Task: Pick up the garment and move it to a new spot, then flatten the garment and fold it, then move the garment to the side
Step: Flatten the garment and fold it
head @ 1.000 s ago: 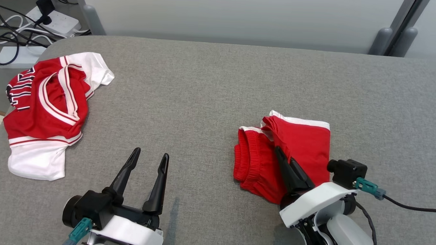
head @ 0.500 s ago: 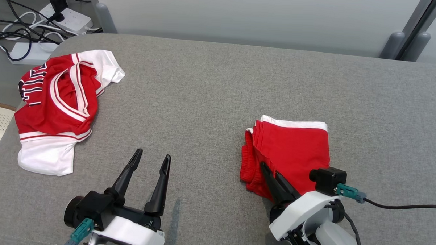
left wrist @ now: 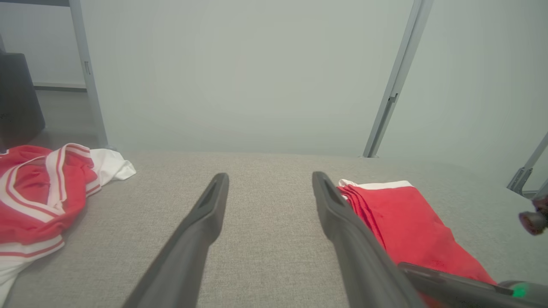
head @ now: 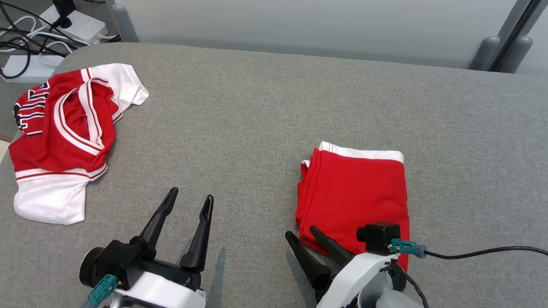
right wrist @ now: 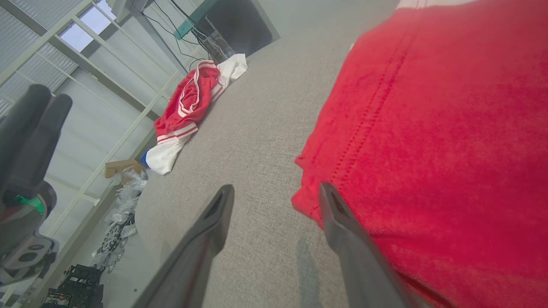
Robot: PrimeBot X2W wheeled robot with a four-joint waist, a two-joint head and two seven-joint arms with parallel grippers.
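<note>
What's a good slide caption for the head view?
Right gripper open at near edge of folded red garment; left gripper open; crumpled jersey at far left.

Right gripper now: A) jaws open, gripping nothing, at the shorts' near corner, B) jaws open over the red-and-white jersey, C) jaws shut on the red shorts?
A: the right gripper has its jaws apart at the near-left corner of the folded red shorts, pinching nothing.

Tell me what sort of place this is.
Likely a robotics lab or workshop, not a home: a grey fabric-covered table, power strips with tangled cables on the floor, and bare metal uprights behind.
</note>
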